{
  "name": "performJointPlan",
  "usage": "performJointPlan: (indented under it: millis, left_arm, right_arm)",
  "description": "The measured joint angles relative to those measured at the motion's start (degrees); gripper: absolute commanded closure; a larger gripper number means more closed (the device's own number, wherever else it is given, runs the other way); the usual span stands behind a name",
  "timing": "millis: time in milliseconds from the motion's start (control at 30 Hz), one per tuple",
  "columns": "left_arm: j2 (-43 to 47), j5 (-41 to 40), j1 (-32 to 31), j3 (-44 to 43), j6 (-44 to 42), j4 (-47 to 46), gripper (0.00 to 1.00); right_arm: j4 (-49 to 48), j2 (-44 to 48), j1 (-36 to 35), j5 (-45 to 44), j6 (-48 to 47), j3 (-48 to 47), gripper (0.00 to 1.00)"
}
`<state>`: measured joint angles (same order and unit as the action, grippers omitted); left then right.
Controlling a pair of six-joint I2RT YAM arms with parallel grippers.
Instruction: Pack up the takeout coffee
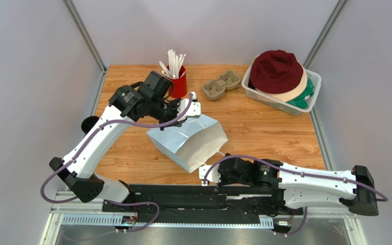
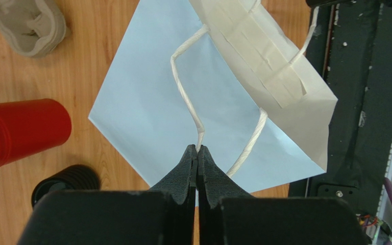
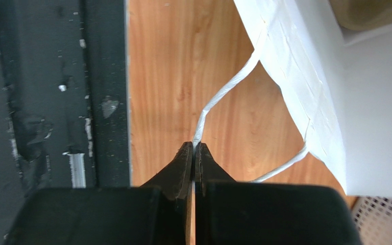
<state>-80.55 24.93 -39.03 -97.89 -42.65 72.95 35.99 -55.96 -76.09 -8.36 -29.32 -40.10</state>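
A light blue paper bag (image 1: 189, 139) lies in the middle of the table, its mouth toward the near edge. My left gripper (image 1: 195, 106) is over the bag's far end, shut on one white twisted handle (image 2: 184, 87), as the left wrist view (image 2: 197, 149) shows. My right gripper (image 1: 207, 172) is at the bag's near end, shut on the other handle (image 3: 222, 93), as the right wrist view (image 3: 195, 145) shows. No brown cup with a black lid shows plainly. A brown edge (image 3: 369, 11) shows past the bag; I cannot tell what it is.
A red cup of white straws (image 1: 178, 80) and a cardboard cup carrier (image 1: 222, 84) stand at the back. A white basket (image 1: 305, 104) with hats is at the back right. A squat black round piece (image 1: 90, 122) sits at the left edge. The black rail (image 1: 193, 196) runs along the front.
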Motion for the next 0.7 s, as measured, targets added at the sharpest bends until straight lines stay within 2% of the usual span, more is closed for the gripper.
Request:
performJointPlan:
  millis: [367, 700]
  left_arm:
    - [0.6, -8.8, 0.9, -1.1, 3.0, -5.8, 1.0]
    - [2.2, -19.6, 2.6, -1.5, 5.6, -13.5, 0.96]
  right_arm:
    - [-2.7, 0.1, 3.1, -11.2, -1.8, -7.8, 1.0]
    - [-6.8, -2.9, 9.0, -13.9, -4.1, -18.7, 1.0]
